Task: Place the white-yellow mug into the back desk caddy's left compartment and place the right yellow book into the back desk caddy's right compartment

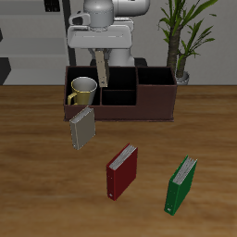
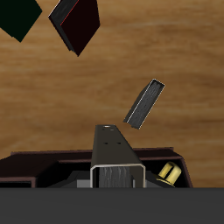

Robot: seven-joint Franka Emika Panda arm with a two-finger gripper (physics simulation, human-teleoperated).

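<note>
Right yellow book [image 1: 101, 67] hangs in gripper [image 1: 99, 51] above back desk caddy [image 1: 139, 109].

No writing, label, brand or number can be read anywhere in either view. The covers of the red book [image 1: 122, 171] and the green book [image 1: 181, 185] are plain, with no title showing.

A wooden table [image 1: 37, 176] carries the back desk caddy [image 1: 139, 104], a grey book [image 1: 82, 129], a red book [image 1: 122, 171] and a green book [image 1: 182, 185].
</note>
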